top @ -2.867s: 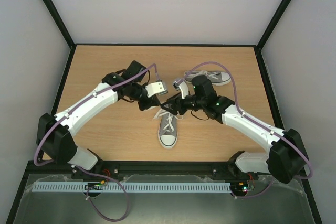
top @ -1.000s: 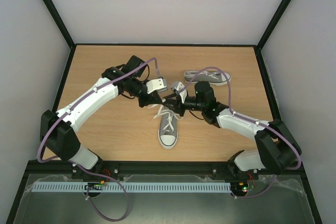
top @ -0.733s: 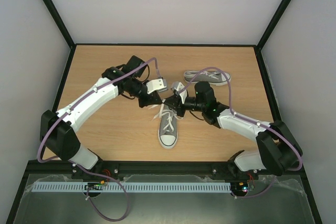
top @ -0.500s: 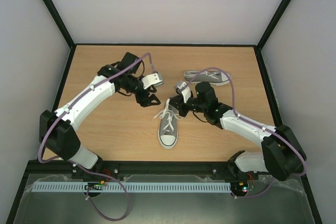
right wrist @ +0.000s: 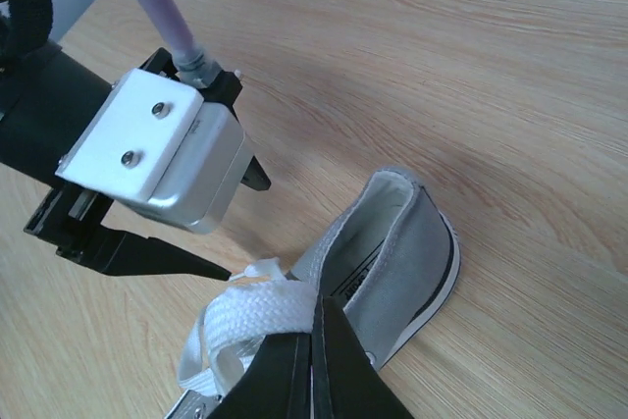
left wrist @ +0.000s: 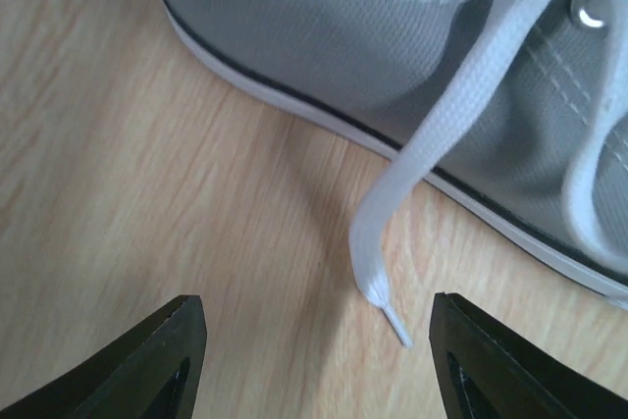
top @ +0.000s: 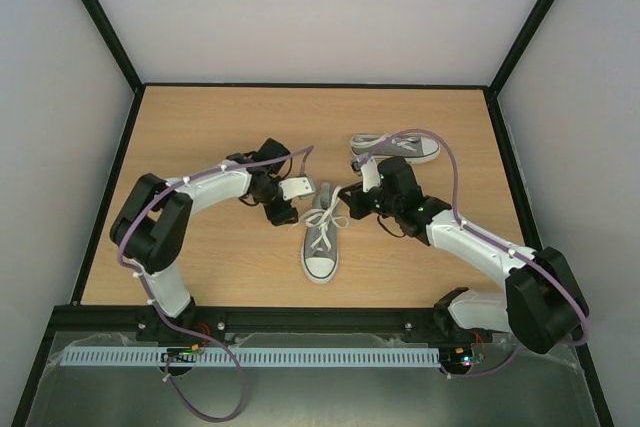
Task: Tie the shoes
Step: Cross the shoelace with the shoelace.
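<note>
Pale wood worktop (top: 200, 117) fills a white-walled booth, and the grey shoe (top: 320, 242) at its middle serves as the landmark. A second shoe (top: 396, 146) lies beyond it on the right arm's side, long axis crosswise. Its toe is the right end.

A second ago both claws met over the grey shoe's collar. Half a second ago the left one had drawn away from it. Now the left arm has folded back, and the left claw (top: 284, 213) sits low against the worktop just beside the shoe's heel quarter. Its fingers are spread wide with nothing between them. A loose lace end (left wrist: 392, 213) droops from the top eyelet, and its tip rests on the wood in the gap.

The right claw (right wrist: 314, 331) is pressed together on a bunch of white lace (right wrist: 250, 316) above the shoe's throat, near the collar.

So one strand is held and the other is free. No knot shows. The tying looks to be at an early stage, and the left claw is probably lined up to take the fallen end.

The grey shoe's long axis runs near to far. Its white toe cap points toward the arm bases, and its open heel points toward the far wall.
</note>
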`<state>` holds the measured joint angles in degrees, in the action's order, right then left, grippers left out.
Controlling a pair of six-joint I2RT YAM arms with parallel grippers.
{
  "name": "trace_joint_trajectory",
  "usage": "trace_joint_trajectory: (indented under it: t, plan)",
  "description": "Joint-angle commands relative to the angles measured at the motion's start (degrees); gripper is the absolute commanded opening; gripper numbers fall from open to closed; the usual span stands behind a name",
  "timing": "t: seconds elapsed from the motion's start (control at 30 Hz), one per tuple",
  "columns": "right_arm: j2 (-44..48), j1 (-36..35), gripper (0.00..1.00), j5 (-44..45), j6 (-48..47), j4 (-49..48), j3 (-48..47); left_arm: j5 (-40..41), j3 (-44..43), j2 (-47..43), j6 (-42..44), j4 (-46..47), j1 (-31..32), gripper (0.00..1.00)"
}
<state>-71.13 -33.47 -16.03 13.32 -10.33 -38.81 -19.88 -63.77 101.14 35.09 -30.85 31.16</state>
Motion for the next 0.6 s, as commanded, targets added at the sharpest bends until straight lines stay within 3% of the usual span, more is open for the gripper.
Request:
trace_joint_trajectory:
  t: [0.0, 0.4, 0.5, 0.57]
  plan:
    - [0.6, 0.2, 0.01, 1.6, 1.5, 2.6, -1.5, 3.7, 1.5, -0.2, 2.0, 9.2, 1.2, 0.63]
    - [2.4, 0.3, 0.01, 4.2, 0.3, 4.4, -1.6, -2.5, 4.6, 2.4, 6.0, 7.6, 3.0, 0.61]
    - [2.8, 0.3, 0.01, 4.3, 0.3, 4.7, -1.7, -2.5, 4.3, 3.2, 4.5, 9.0, 3.1, 0.47]
    - [2.9, 0.3, 0.01, 4.8, 0.5, 5.1, -1.7, -2.8, 3.9, 3.6, 3.7, 9.2, 3.2, 0.24]
